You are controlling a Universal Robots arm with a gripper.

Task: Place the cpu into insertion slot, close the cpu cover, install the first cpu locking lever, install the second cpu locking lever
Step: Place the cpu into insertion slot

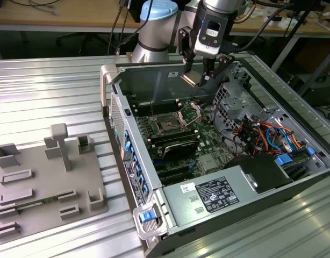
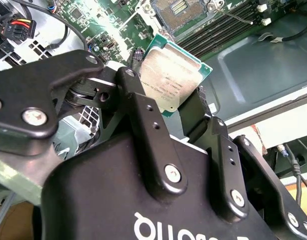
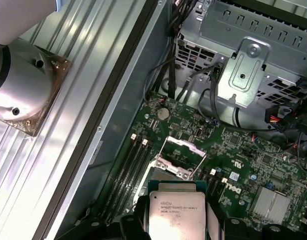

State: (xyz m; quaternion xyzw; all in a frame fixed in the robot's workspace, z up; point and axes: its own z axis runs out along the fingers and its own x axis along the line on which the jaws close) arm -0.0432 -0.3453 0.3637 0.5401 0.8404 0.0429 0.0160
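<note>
Fingers (image 2: 137,100) clamped on the cpu (image 2: 171,75), high over the open case.
I have the chip pinched by two opposite edges above the green board. The insertion slot (image 1: 169,124) lies below, well apart from it, and the cpu cover (image 1: 189,112) stands raised beside that slot. My worry is that the chip looks slightly tilted in the grip, so it could land skewed and bend socket pins, or clip the raised cover and slip.

exterior view angled down over the whole open case (image 1: 154,80), both wrist views close above its motherboard (image 3: 243,155), common to all
</note>
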